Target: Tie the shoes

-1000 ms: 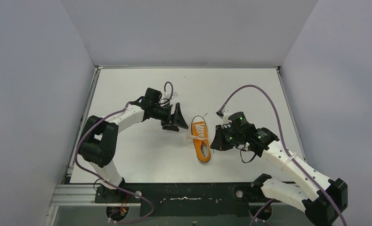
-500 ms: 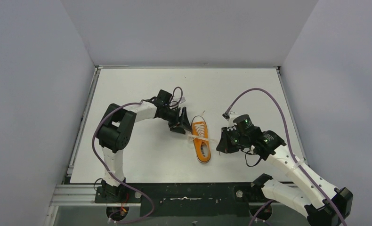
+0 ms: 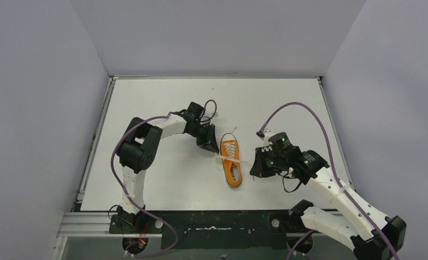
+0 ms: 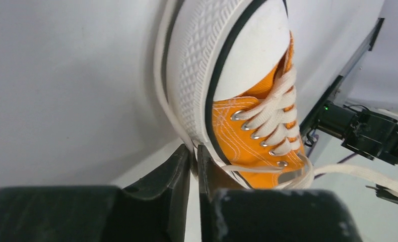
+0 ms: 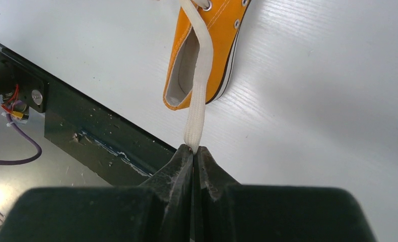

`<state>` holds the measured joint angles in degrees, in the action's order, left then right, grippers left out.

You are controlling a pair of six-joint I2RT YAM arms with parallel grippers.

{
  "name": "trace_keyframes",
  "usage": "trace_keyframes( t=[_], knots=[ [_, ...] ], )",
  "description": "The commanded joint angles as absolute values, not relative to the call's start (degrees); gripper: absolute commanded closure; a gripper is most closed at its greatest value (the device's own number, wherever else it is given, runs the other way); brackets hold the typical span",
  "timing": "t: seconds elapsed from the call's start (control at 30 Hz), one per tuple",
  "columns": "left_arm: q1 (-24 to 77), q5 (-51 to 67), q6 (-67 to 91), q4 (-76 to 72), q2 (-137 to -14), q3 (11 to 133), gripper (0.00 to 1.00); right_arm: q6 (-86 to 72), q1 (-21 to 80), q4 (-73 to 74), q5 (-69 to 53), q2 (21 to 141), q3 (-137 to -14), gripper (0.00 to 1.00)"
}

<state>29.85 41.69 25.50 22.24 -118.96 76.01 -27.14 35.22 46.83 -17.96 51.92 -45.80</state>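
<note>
One small orange shoe [image 3: 232,162] with a white sole lies mid-table, toe toward the far side. My left gripper [image 3: 211,147] sits at the toe's left side. In the left wrist view its jaws [image 4: 193,151] are shut on a whitish lace [image 4: 161,91] that curves round the toe cap of the shoe [image 4: 247,126]. My right gripper [image 3: 253,169] is just right of the heel. It is shut [image 5: 193,150] on the end of the other lace [image 5: 199,85], which hangs slack from the shoe [image 5: 207,60] across its opening.
The white table [image 3: 157,179] is walled on three sides. A black metal rail [image 3: 212,222] runs along the near edge, close to the shoe's heel [image 5: 86,131]. Purple cables [image 3: 293,105] loop above both arms.
My left gripper moved right to the shoe's toe and closed from wide open onto a lace. My right gripper shifted slightly right, still gripping its lace.
</note>
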Motion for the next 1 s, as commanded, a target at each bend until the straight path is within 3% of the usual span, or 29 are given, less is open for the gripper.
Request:
trace_keyframes(
  t=[0.0,0.27,0.57,0.7,0.83,0.97],
  knots=[
    [29.75,37.33,19.6,25.32,-117.67,79.11,0.94,-28.28,34.97,47.5,-16.87,49.92,-49.07,1.0],
    [29.9,33.69,21.81,25.37,-108.96,74.89,1.0,-30.58,34.91,55.59,-13.72,47.78,-52.51,1.0],
    [29.34,34.81,28.33,30.55,-97.76,68.57,1.0,-39.46,32.82,62.53,1.11,52.03,-59.3,1.0],
    [27.97,31.79,28.93,33.32,-96.09,66.34,1.0,-37.14,26.7,57.8,4.02,57.19,-60.93,1.0],
    [25.9,32.05,29.37,34.67,-97.33,66.18,1.0,-33.12,17.81,52.35,-1.55,65.08,-62.37,1.0],
    [25.35,31.59,27.43,37.41,-98.47,66.6,1.0,-32.02,12.25,54.66,3.2,70.36,-62.61,1.0]
  ],
)
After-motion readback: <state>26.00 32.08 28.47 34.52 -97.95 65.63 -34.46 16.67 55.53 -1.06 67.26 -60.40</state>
